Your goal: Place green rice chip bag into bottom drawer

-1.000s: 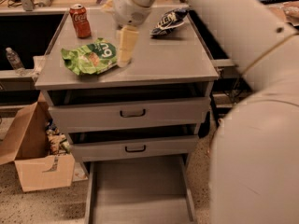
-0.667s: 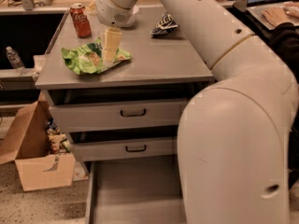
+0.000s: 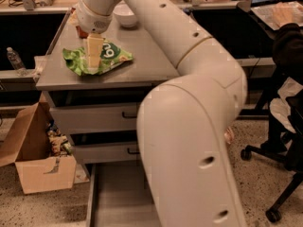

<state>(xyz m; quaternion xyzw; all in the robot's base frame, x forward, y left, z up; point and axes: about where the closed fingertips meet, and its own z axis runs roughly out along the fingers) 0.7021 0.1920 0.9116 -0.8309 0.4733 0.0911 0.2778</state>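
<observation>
The green rice chip bag (image 3: 105,56) lies flat on the grey cabinet top (image 3: 142,60), near its front left. My gripper (image 3: 93,60) reaches down from the arm and hangs over the middle of the bag, not touching it. The bottom drawer (image 3: 113,197) is pulled open at floor level; my arm hides its right part.
A white bowl (image 3: 126,15) stands at the back of the cabinet top. A red can is mostly hidden behind my wrist. An open cardboard box (image 3: 38,164) stands on the floor at the left. A water bottle (image 3: 15,60) is further left. An office chair (image 3: 284,126) is at the right.
My gripper has come down a little over the chip bag. My arm has moved, so it now covers the cabinet's right side and the drawers.
</observation>
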